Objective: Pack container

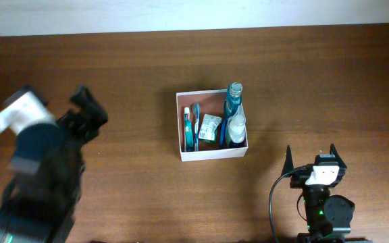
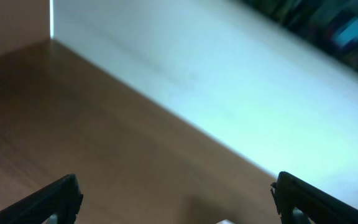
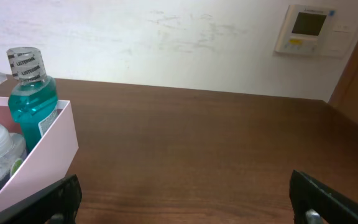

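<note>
The container (image 1: 212, 154), a white-walled square box with a reddish-brown inside, sits mid-table. Standing at its right side are a teal bottle (image 1: 234, 98) with a clear cap and a clear bottle (image 1: 236, 127); a blue item (image 1: 192, 128) and a small packet (image 1: 211, 127) lie inside it. My right gripper (image 1: 311, 155) is open and empty, near the table's front, right of the box. In the right wrist view the gripper (image 3: 185, 198) faces bare wood, with the box wall (image 3: 50, 142) and teal bottle (image 3: 32, 98) at left. My left gripper (image 1: 88, 109), blurred, is open far left of the box; its wrist view (image 2: 178, 198) holds mostly tabletop and wall.
A white wall runs along the table's far edge (image 1: 194, 30). A thermostat panel (image 3: 308, 30) hangs on the wall, in the right wrist view. A black cable (image 1: 273, 202) loops beside the right arm's base. Brown wood tabletop (image 1: 329, 88) surrounds the box.
</note>
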### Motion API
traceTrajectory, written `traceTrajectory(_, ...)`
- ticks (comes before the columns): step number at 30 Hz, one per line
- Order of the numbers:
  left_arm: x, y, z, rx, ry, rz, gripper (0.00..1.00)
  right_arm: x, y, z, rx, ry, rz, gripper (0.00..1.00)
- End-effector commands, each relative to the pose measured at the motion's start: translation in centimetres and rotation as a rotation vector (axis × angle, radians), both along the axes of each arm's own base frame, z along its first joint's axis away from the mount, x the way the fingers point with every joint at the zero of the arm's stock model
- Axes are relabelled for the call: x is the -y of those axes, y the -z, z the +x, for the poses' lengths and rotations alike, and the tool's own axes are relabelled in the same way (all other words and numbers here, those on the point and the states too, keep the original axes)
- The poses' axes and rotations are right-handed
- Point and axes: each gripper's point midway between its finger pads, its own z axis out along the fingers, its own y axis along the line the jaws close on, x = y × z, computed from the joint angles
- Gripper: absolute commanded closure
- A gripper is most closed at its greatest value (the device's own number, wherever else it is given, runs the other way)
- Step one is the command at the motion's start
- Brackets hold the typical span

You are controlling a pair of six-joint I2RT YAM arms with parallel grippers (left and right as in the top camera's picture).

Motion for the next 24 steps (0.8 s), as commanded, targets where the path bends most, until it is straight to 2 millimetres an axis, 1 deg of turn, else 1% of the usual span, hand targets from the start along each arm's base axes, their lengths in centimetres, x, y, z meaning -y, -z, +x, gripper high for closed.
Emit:
traceTrajectory(1,-1.2,-3.1,-3.7,0.125,-0.014,-0.016,0.01,0.0,0.2,0.0,-0.003,-0.003,-0.003,0.02)
traceTrajectory(4,-2.0,-5.0,-6.9,0.224,-0.015,-0.041,0.01,0.0,0.2,0.0,-0.003,-0.003,-0.003,0.02)
traceTrajectory(8,-3.2,-6.9,-11.2,0.345,-0.024,-0.070,0.01,0.0,0.2,0.0,-0.003,-0.003,-0.003,0.02)
traceTrajectory(9,-3.5,-7.2,-12.1,0.372,-0.031,-0.075,0.01,0.0,0.2,0.0,-0.003,-0.003,-0.003,0.02)
traceTrajectory(10,-4.1,-7.6,-13.7,0.414,-0.049,-0.081,0.01,0.0,0.2,0.0,-0.003,-0.003,-0.003,0.01)
traceTrajectory(13,-4.9,-8.0,-16.0,0.464,-0.087,-0.084,0.01,0.0,0.2,0.0,-0.003,-0.003,-0.003,0.02)
traceTrajectory(17,-5.6,-8.0,-18.1,0.502,-0.123,-0.082,0.01,0.0,0.2,0.0,-0.003,-0.003,-0.003,0.02)
traceTrajectory(22,-5.9,-8.0,-19.3,0.527,-0.151,-0.079,0.00,0.0,0.2,0.0,-0.003,-0.003,-0.003,0.02)
traceTrajectory(24,-6.1,-7.3,-19.5,0.499,-0.165,-0.071,0.01,0.0,0.2,0.0,-0.003,-0.003,-0.003,0.02)
